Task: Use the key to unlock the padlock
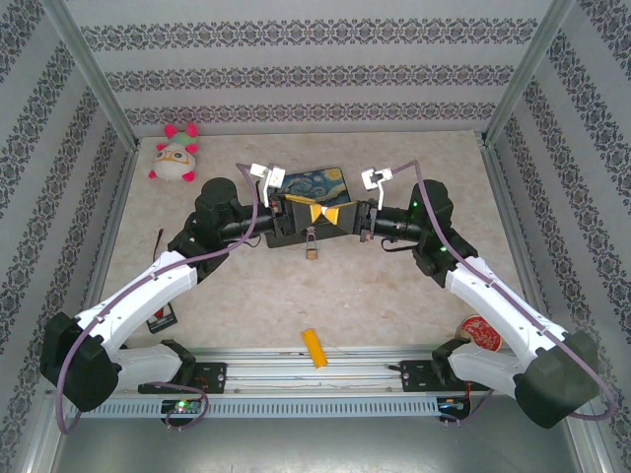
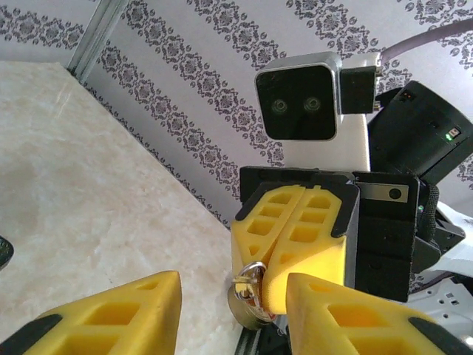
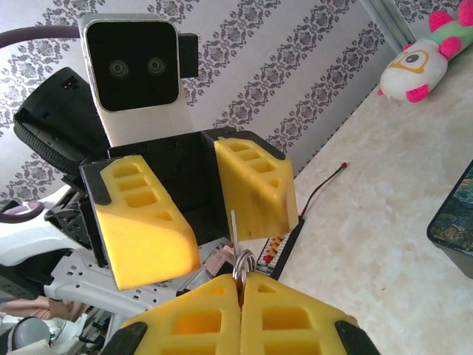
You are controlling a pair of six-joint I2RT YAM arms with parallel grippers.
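Item, lower centre of top view: yellow-orange block [image 1: 314, 347], loose on table [image 1: 394, 286], not in use. Item, mid-frame: padlock [image 1: 312, 250] appears to hang below the two meeting grippers. Right gripper [image 2: 272, 255] jaws pinched tight on its shackle/ring, prob. so the body dangles steady w/ keyway reachable. Left gripper [image 3: 211, 244] jaws part-way apart, gripping nothing, straddling a thin silvery sliver, prob. the key [image 3: 233, 222], which stands up from the right tips; looks placed to close on it. Item, just behind, upper centre: painted box [image 1: 320, 185], idle.
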